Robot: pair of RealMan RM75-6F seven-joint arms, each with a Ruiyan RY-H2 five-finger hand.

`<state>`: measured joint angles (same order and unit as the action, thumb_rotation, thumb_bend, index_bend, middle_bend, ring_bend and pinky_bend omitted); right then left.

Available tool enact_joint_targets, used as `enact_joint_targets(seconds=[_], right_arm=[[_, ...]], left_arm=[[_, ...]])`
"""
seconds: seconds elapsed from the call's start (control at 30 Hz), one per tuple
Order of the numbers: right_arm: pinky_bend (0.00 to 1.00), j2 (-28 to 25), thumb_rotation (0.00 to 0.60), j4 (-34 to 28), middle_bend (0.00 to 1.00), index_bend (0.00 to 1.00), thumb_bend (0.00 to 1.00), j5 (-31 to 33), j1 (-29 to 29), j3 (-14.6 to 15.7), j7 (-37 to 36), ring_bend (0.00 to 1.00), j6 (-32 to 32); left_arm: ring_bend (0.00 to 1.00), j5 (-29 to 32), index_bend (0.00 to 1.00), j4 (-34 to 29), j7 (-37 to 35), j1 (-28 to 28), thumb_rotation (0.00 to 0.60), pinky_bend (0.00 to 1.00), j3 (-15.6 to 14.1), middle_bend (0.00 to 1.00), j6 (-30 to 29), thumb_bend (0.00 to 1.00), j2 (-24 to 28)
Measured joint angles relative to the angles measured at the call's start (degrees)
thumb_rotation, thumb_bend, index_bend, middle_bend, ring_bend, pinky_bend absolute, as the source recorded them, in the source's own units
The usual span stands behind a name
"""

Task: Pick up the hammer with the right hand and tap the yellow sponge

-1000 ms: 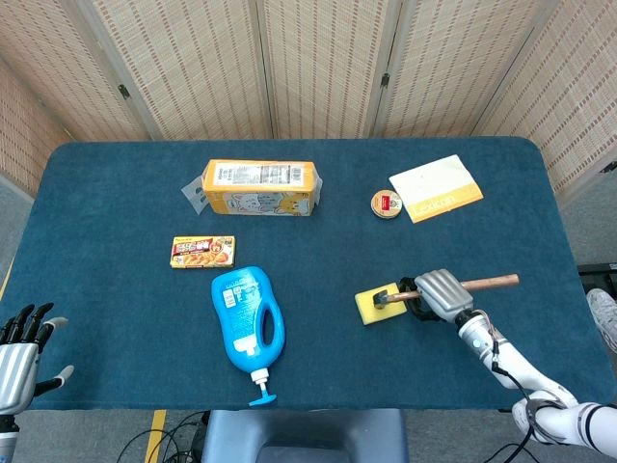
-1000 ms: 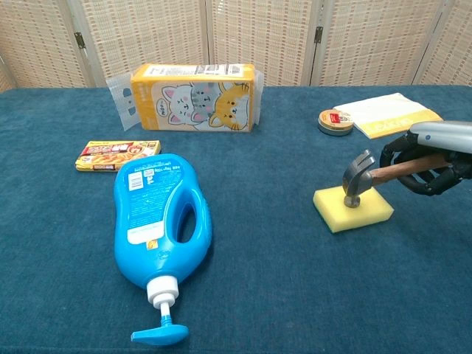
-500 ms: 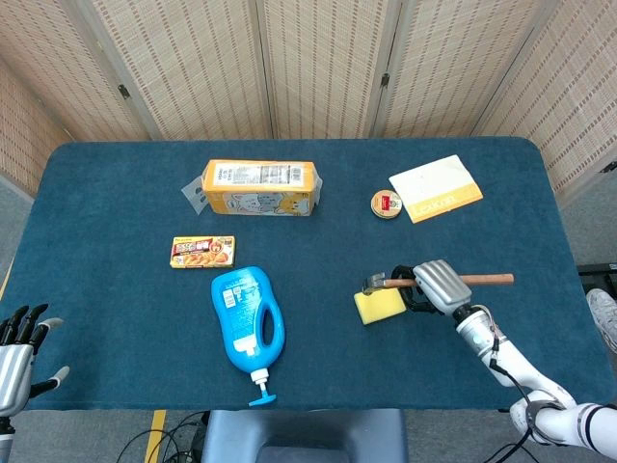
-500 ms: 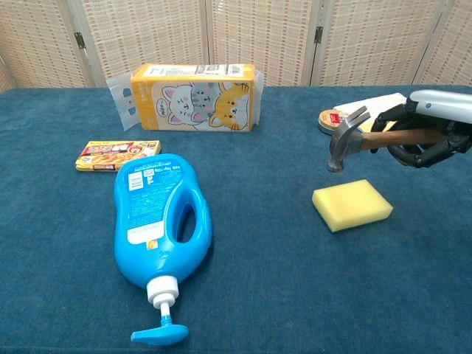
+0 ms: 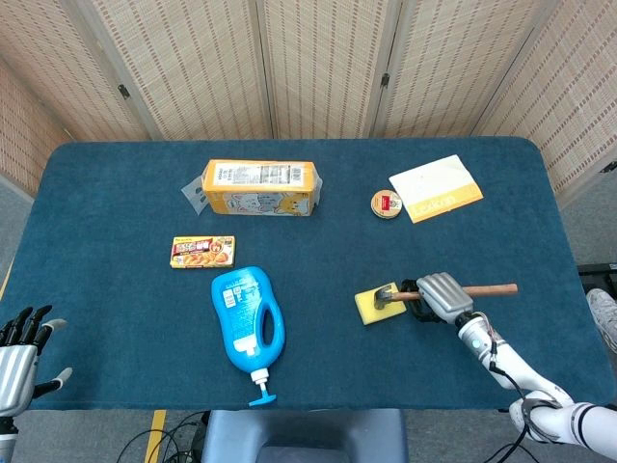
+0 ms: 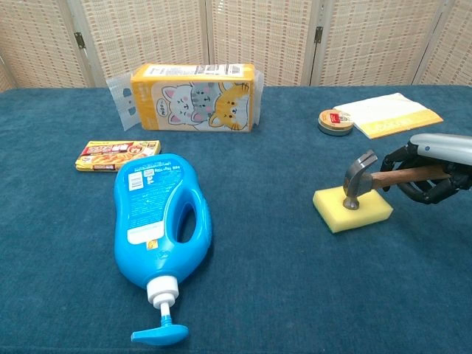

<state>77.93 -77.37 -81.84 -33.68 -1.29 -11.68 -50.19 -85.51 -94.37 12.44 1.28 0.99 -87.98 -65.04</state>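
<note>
My right hand [image 5: 442,294] has a smooth silver-grey shell over its back, and my fingers [image 6: 422,190] beneath are black and segmented, with dark gaps between the links. Behind it my wrist narrows to a grey cuff, and my forearm [image 5: 511,365] is glossy white with a thin black cable running along it. My left hand [image 5: 19,349] is built alike: black fingers, pale tips on some, and a silver-grey palm plate with lighter ribbing across it.

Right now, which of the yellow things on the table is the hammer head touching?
The yellow sponge, the small block under the hammer in the right hand. The yellow tissue pack and yellow booklet lie farther back, untouched.
</note>
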Motion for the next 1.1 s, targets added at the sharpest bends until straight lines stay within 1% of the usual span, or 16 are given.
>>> enact_joint_targets(seconds=[0.2, 0.3, 0.5, 0.53, 0.6, 0.63, 0.7, 0.8, 0.87, 0.97, 1.03, 1.1], right_arm=[[0.78, -0.8, 0.6, -0.7, 0.85, 0.81, 0.67, 0.0, 0.3, -2.0, -2.0, 0.68, -3.0], [0.78, -1.0, 0.6, -0.4, 0.85, 0.81, 0.67, 0.7, 0.2, -3.2, -2.5, 0.68, -3.4], [0.77, 1.8, 0.6, 3.9, 0.82, 0.81, 0.66, 3.1, -1.1, -5.5, -3.6, 0.68, -2.7], [0.76, 2.9, 0.6, 5.4, 0.81, 0.81, 0.65, 3.6, -1.5, -6.0, -3.8, 0.67, -2.2], [0.71, 5.0, 0.6, 8.3, 0.76, 0.8, 0.63, 4.4, -2.5, -6.6, -4.1, 0.63, -1.1], [0.66, 6.0, 0.6, 9.6, 0.71, 0.79, 0.62, 4.7, -2.9, -6.9, -4.2, 0.58, -0.6], [0.57, 8.0, 0.6, 12.2, 0.62, 0.69, 0.58, 5.2, -3.8, -7.4, -4.5, 0.48, 0.5], [0.43, 11.6, 0.6, 17.0, 0.4, 0.4, 0.48, 5.8, -5.5, -7.9, -5.5, 0.29, 2.6], [0.34, 13.2, 0.6, 19.4, 0.28, 0.24, 0.41, 5.8, -6.3, -8.0, -6.3, 0.2, 3.7], [0.26, 15.2, 0.6, 22.7, 0.15, 0.05, 0.32, 5.7, -7.3, -8.2, -8.2, 0.09, 4.6], [0.23, 15.7, 0.6, 23.7, 0.11, 0.01, 0.3, 5.4, -7.6, -8.3, -9.5, 0.06, 4.7], [0.22, 15.4, 0.6, 23.7, 0.09, 0.0, 0.28, 5.1, -7.5, -8.3, -10.1, 0.05, 4.3]], left_arm=[[0.1, -0.1, 0.29, -0.1, 0.1, 0.0, 0.6, 0.19, 0.1, 0.15, -0.1, 0.17, 0.1], [0.1, -0.1, 0.29, -0.2, 0.2, 0.2, 0.6, 0.19, 0.2, 0.15, 0.1, 0.17, 0.0], [0.1, -0.5, 0.29, -0.4, 0.7, 0.6, 0.6, 0.19, 0.2, 0.15, 0.5, 0.17, -0.3], [0.1, -0.5, 0.29, -0.4, 0.8, 0.7, 0.6, 0.19, 0.2, 0.15, 0.6, 0.17, -0.3], [0.1, -0.5, 0.29, -0.5, 0.9, 0.7, 0.6, 0.19, 0.2, 0.15, 0.6, 0.17, -0.3], [0.1, -0.4, 0.29, -0.6, 1.0, 0.7, 0.6, 0.19, 0.2, 0.15, 0.6, 0.17, -0.3], [0.1, -0.3, 0.29, -0.6, 1.1, 0.6, 0.6, 0.19, 0.2, 0.15, 0.7, 0.17, -0.3], [0.1, -0.1, 0.29, -0.6, 1.2, 0.5, 0.6, 0.19, 0.1, 0.15, 0.7, 0.17, -0.2], [0.1, 0.1, 0.29, -0.6, 1.2, 0.4, 0.6, 0.19, 0.1, 0.15, 0.7, 0.17, -0.2], [0.1, 0.2, 0.29, -0.4, 1.1, 0.3, 0.6, 0.19, 0.0, 0.15, 0.7, 0.17, -0.2], [0.1, 0.4, 0.29, -0.3, 1.0, 0.3, 0.6, 0.19, 0.1, 0.15, 0.6, 0.17, -0.2], [0.1, 0.5, 0.29, -0.2, 0.9, 0.2, 0.6, 0.19, 0.2, 0.15, 0.6, 0.17, -0.2]])
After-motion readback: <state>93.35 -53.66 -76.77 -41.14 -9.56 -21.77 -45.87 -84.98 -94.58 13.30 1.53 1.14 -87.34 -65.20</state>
